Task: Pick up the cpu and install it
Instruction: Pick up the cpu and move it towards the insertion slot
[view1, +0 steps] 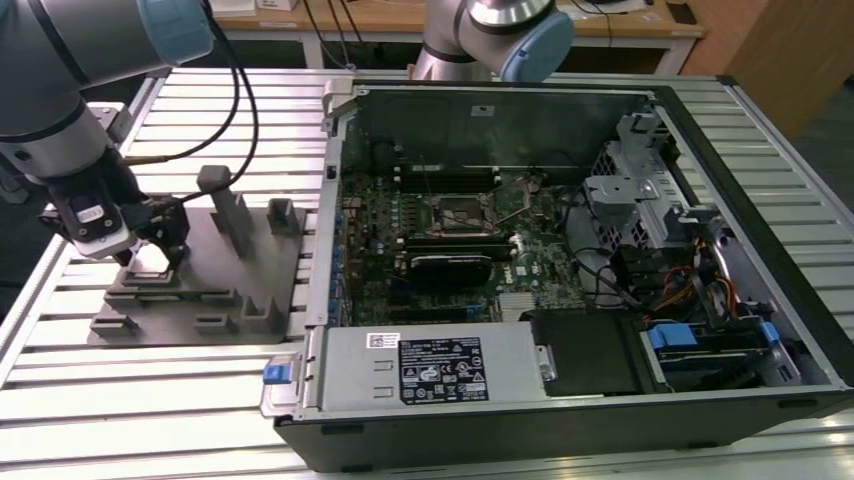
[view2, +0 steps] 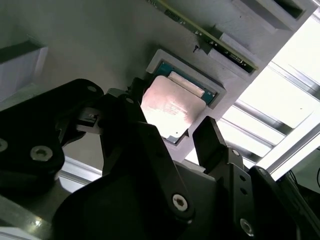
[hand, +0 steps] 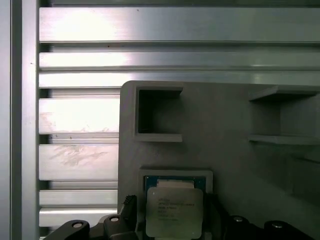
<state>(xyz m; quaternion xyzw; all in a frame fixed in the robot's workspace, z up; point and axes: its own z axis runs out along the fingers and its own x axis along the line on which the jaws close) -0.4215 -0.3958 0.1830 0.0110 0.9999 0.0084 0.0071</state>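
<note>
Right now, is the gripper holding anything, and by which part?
Nothing is held, as far as shows: the gripper is open, its fingers on either side of the cpu, which lies seated in its grey holder.

text: none legible | cpu (hand: 174, 212): print unreadable | power supply label (view1: 434, 372): unreadable

Slatted aluminium table (view1: 134, 410) with grey fixture plate (view1: 267, 268) beside open computer case (view1: 534, 425).
</note>
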